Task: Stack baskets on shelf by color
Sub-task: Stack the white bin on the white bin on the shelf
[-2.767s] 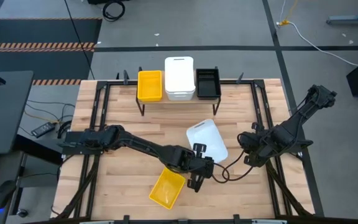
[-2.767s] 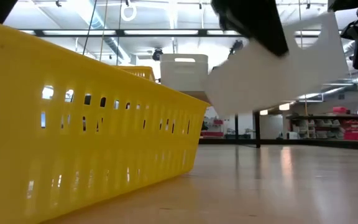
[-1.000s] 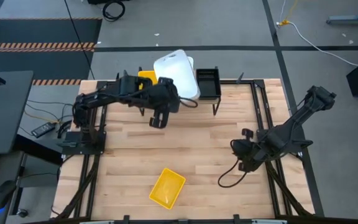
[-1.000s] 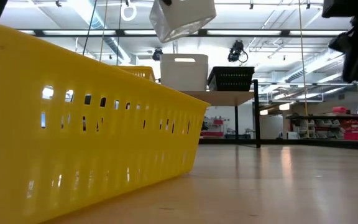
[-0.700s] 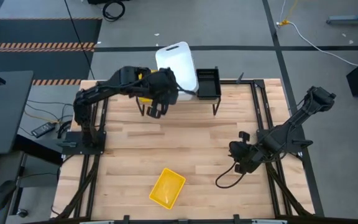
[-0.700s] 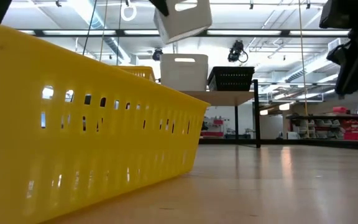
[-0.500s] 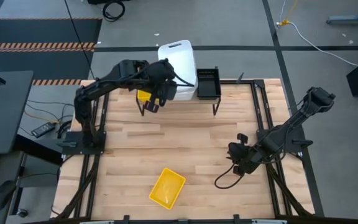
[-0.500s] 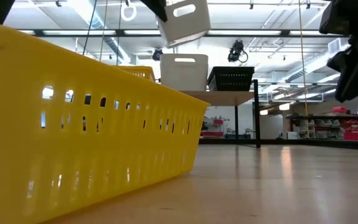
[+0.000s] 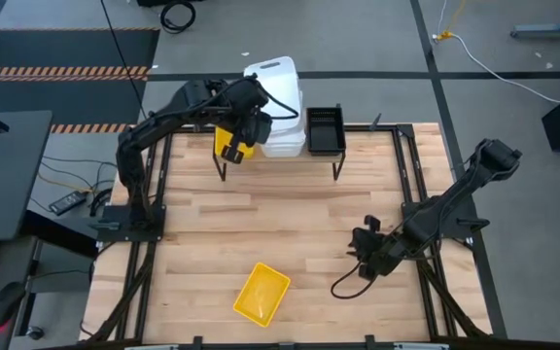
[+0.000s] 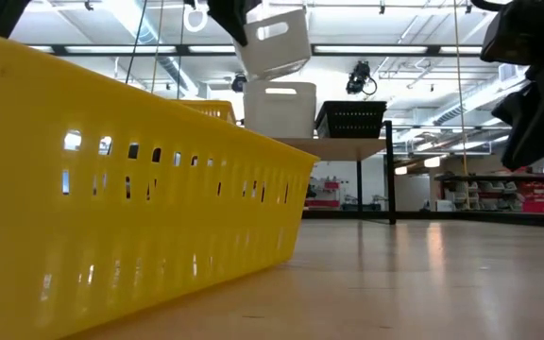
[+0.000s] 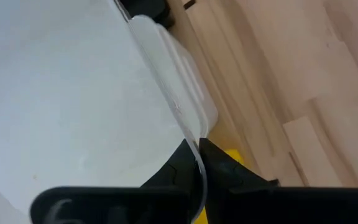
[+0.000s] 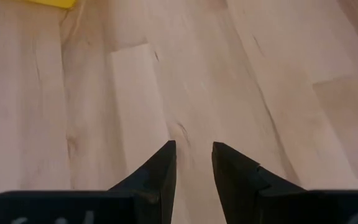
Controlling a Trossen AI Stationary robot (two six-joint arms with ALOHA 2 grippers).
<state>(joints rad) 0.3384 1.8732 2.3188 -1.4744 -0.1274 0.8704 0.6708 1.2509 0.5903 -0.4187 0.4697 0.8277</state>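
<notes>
Two white baskets matter here: one held white basket point(image 9: 272, 80) up in the air, tilted, and the shelf white basket point(image 9: 285, 142) sitting on the shelf point(image 9: 348, 155) directly below it. Held one hangs over the far edge of the resting one, so the coming move looks like a shift back toward the table front, a drop and a level-out to nest them. Long axes roughly line up, both running away from the table front, held one skewed a bit.

Left gripper point(image 11: 199, 163) is at the shelf, pinched tight on the held basket's rim; wrist view shows thin wall between the fingers. Low view shows the held white basket's bottom right at the other's top rim, no clear gap.

Shelf also carries a yellow basket point(image 9: 224, 146), partly hidden by the arm, and a black basket point(image 9: 325, 130) on the other side of the white one. Loose yellow basket point(image 9: 262, 294) lies on the table near the front.

Right gripper point(image 12: 190, 163) hovers low over bare tabletop, fingers slightly parted, holding nothing; nearer the loose yellow one.
</notes>
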